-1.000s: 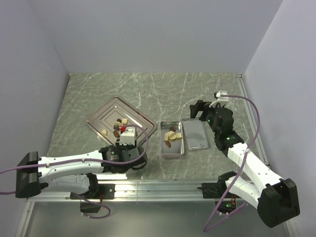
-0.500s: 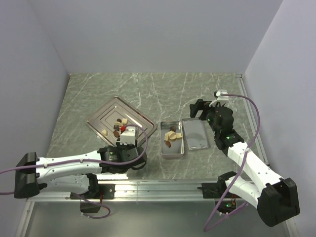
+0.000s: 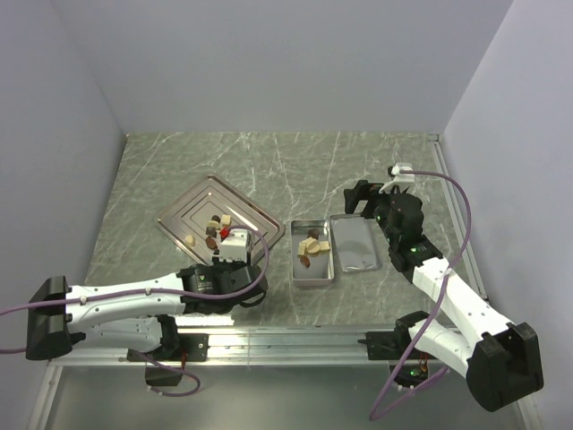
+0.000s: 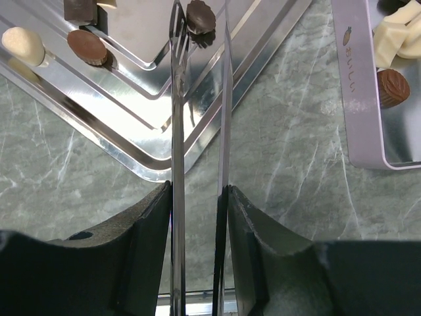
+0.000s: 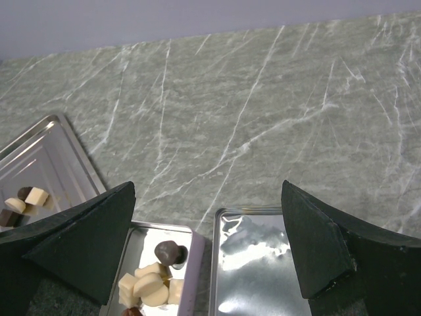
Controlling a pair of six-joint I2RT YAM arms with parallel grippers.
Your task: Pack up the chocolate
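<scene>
Chocolate lumps [image 3: 215, 231] lie on the steel tray [image 3: 188, 210] at the left of the bench [image 3: 295, 170]. The left end effector [image 4: 200, 10] has its fingers slightly parted above the tray; it pinches nothing. More lumps [image 3: 312, 244] sit in the tin [image 3: 297, 269]. The right end effector [image 5: 209, 230] hangs wide open above tin and lid [image 3: 355, 244].
</scene>
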